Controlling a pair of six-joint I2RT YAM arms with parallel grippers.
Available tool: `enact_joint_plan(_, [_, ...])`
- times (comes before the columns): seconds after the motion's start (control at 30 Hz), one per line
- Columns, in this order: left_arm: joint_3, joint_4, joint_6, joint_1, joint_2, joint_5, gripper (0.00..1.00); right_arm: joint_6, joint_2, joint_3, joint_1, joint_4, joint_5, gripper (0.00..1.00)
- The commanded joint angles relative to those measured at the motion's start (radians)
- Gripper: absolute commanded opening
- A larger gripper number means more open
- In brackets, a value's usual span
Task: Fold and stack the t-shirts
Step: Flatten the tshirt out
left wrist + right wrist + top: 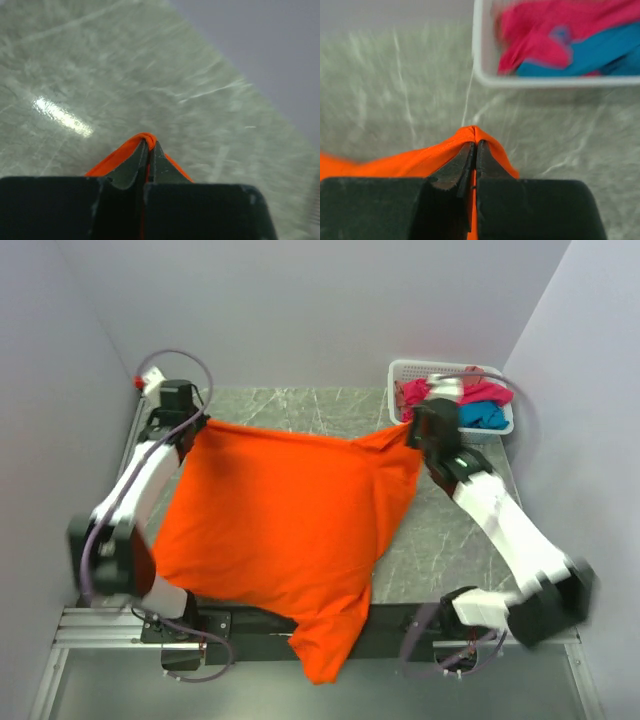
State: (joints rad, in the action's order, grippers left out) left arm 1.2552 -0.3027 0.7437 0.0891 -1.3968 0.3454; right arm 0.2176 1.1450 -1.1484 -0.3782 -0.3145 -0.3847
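orange t-shirt (285,530) stretched wide, hem drooping off the near edge; magenta t-shirt (413,393) and turquoise t-shirt (484,415) bunched far right.

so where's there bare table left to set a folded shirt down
Two bare patches of table: the far strip between the orange t-shirt's top edge and the wall, and the stretch between its right edge and the right arm. Elsewhere is crowded: the shirt covers centre and left, the basket fills the far right corner.
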Motion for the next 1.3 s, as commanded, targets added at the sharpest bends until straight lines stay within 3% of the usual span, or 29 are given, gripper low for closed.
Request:
enact_joint_plan(0.0, [0.036,0.159,-0.064,-0.051,-0.222,-0.006,0.00,-0.018,0.259,0.007,0.027,0.179,0.266,0.00])
enact_joint_plan(0.17, [0.350,0.051,-0.067,-0.083,-0.643,-0.077,0.00,-0.046,0.669,-0.296,0.029,0.074,0.215,0.00])
enact_joint_plan(0.27, [0.409,0.039,-0.069,-0.084,-0.718,-0.085,0.00,-0.043,0.777,-0.411,0.030,0.035,0.193,0.00])
enact_joint_plan(0.73, [0.467,0.050,-0.070,-0.143,-0.705,-0.009,0.01,-0.009,0.828,-0.568,0.032,-0.029,0.199,0.00])
enact_joint_plan(1.13, [0.683,0.011,-0.150,-0.192,-0.883,-0.059,0.00,-0.008,1.042,-0.813,0.021,-0.067,0.302,0.00])
enact_joint_plan(1.27, [0.638,0.003,-0.144,-0.195,-0.857,-0.028,0.01,0.017,1.009,-0.791,0.015,-0.113,0.285,0.00])
